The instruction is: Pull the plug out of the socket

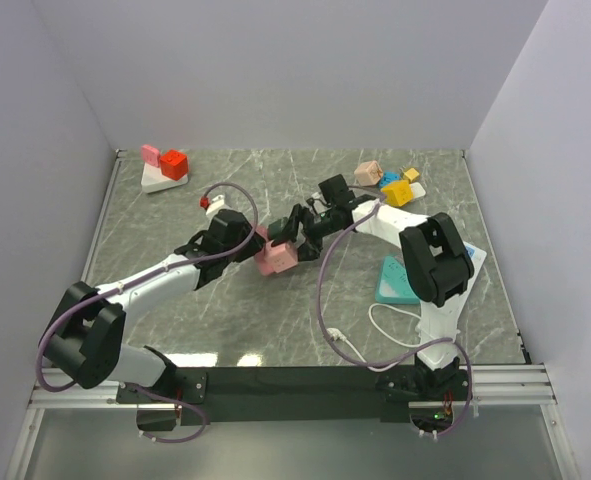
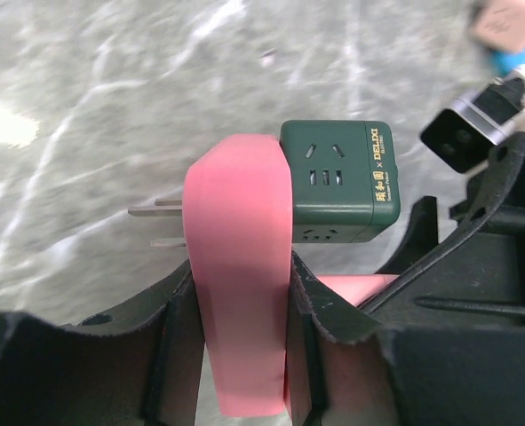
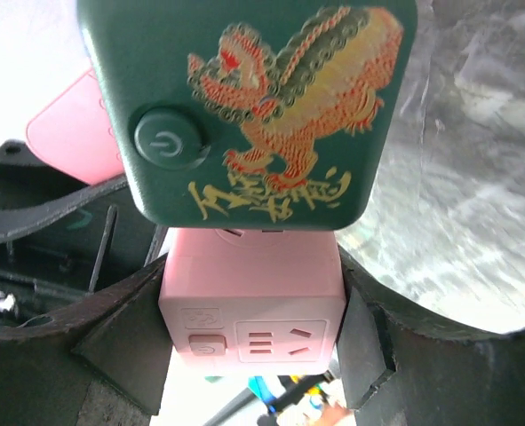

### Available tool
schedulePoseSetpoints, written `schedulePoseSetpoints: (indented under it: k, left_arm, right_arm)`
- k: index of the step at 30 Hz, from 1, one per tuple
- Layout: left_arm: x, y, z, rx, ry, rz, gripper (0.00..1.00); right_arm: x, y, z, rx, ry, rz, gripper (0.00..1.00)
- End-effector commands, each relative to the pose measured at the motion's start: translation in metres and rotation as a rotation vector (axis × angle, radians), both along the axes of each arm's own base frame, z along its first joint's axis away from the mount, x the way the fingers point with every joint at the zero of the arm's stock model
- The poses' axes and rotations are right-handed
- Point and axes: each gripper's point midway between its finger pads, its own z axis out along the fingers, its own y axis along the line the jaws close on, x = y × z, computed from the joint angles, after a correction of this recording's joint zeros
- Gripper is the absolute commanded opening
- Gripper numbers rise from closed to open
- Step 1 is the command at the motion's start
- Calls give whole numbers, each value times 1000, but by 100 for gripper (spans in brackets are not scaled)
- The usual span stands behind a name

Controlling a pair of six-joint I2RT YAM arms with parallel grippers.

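Dark green plastic cube socket (image 2: 338, 182) set against two pink pieces, with a pincer clenched on each.
One side reads "DELIXI" in gold; another face shows a dragon, a round power button (image 3: 166, 138) and gold script I cannot read. It sits just beyond the tips of the right pincer (image 3: 253, 293), which grips the pink cube socket (image 3: 253, 328) touching it. The left pincer (image 2: 242, 284) clamps a pink plastic slab (image 2: 240, 204) with bare metal prongs (image 2: 155, 211).
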Motion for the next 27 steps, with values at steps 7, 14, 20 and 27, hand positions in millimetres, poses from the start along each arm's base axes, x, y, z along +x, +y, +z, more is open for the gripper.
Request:
schedulePoseSetpoints:
  k: [7,14,20,27]
  left_arm:
    - [-8,43,-22,232,66,32,0]
    - [4,21,-2,244,32,-3,1]
    - [9,0,9,238,14,-24,1]
    - [3,12,4,264,19,17,0]
  right_arm:
    - [8,-34,51,15,-187,118,0]
    - [-13,11,37,-46,-189,146,0]
    - [-13,26,40,-50,-207,168,0]
    - [-6,-3,62,78,-196,153,0]
